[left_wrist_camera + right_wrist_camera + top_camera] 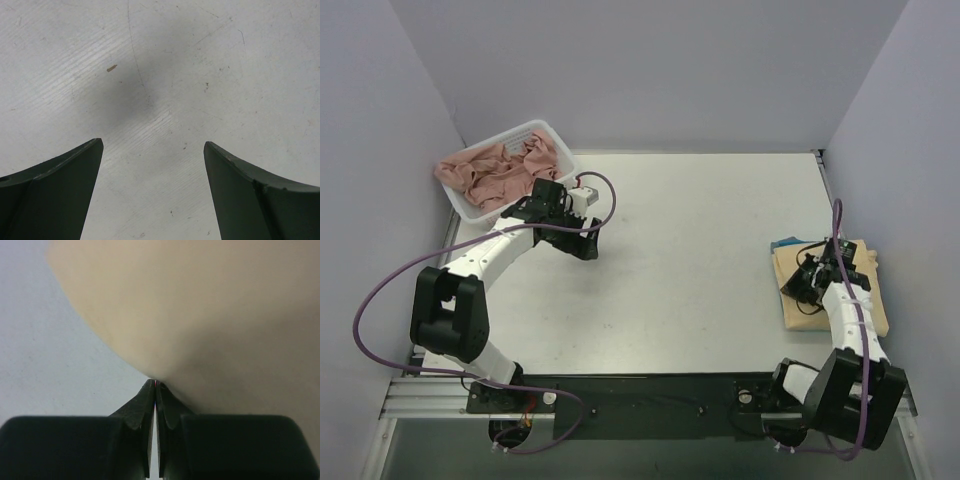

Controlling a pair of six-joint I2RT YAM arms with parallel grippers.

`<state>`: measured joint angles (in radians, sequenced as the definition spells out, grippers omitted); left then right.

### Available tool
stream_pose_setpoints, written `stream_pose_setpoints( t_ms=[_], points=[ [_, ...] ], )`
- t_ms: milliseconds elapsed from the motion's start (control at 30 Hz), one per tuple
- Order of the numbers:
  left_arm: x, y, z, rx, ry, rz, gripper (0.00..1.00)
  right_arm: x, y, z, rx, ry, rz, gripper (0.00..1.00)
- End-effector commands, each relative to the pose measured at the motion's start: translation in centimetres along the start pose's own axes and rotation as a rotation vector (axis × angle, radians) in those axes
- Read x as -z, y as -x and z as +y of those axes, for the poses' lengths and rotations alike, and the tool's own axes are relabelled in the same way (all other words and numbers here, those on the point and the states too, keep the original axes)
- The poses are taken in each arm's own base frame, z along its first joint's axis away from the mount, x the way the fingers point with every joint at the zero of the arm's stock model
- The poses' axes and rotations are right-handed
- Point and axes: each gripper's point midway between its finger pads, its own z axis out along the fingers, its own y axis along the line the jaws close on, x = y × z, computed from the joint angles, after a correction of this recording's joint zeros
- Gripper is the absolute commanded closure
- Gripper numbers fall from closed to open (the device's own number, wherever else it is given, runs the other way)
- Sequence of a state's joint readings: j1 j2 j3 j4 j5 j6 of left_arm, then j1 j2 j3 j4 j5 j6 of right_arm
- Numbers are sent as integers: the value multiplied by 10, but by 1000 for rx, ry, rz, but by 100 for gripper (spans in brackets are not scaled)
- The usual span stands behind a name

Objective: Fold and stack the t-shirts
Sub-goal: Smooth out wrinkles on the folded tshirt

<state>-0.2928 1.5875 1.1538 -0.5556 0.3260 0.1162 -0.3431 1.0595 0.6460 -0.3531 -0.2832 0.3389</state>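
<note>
The right jaws are pressed together, the two dark fingers meeting with hardly a slit between them. Their tips sit right at the edge of the pale yellow-peach t-shirt, which fills the upper and right part of the right wrist view as a soft blur. I cannot tell whether any cloth is caught between the tips. To the left of the fingers lies bare grey tabletop.

From above, the right arm reaches forward from its base, with its wrist over the yellow-peach t-shirt. That t-shirt lies as a flat folded rectangle near the right edge of the tabletop. A small corner of the blue t-shirt shows at its far left corner, touching it; most of the blue one is hidden, and it appears to lie underneath.

The left jaws stand wide open and hold nothing. The two dark fingers spread to either side of the left wrist view, with only scuffed tabletop and a soft shadow between them.

From above, the left arm stretches up and to the right from its base. Its wrist is over bare tabletop just beside a white basket in the far left corner. A crumpled heap of pinkish cloth fills the basket. The left jaws are well apart from both t-shirts, which lie across the tabletop on the right side.
</note>
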Motion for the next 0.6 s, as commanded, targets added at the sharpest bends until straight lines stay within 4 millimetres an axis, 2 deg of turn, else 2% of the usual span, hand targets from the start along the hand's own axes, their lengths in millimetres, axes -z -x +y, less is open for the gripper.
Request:
stream_pose_setpoints(
  t_ms=[0, 100, 200, 233, 267, 300, 333, 367, 400, 467, 500, 533, 567],
  points=[
    [7, 16, -4, -23, -19, -69, 7, -20, -20, -7, -120, -7, 78, 100],
    [8, 17, -4, -28, -17, -73, 7, -21, -16, -1, -116, 44, 70, 100],
    [9, 16, -4, -29, -19, -72, 7, -11, -9, 31, -29, 189, 92, 100],
    [9, 16, -5, -30, -22, -72, 7, -9, -12, 36, 37, 205, 114, 100],
    [10, 17, -6, -33, -28, -74, 7, -3, -13, 55, 125, 248, 123, 100],
    [10, 17, -7, -35, -32, -76, 7, 0, -17, 62, 218, 265, 137, 100],
    [12, 17, -8, -41, -36, -80, 7, 6, -24, 84, 327, 313, 147, 98],
    [13, 15, -10, -43, -41, -78, 7, 9, -28, 92, 418, 337, 148, 94],
    [18, 16, -12, -54, -48, -90, 7, 15, -42, 112, 524, 389, 160, 82],
    [29, 16, -15, -80, -41, -113, 7, 20, -59, 134, 694, 469, 148, 63],
    [31, 10, -14, -82, -33, -108, 7, 23, -60, 145, 736, 507, 116, 55],
    [42, 12, -13, -105, -9, -135, 7, 24, -70, 153, 781, 542, 113, 38],
    [45, 1, -9, -100, 15, -113, 7, 24, -76, 162, 809, 580, 87, 28]
  ],
)
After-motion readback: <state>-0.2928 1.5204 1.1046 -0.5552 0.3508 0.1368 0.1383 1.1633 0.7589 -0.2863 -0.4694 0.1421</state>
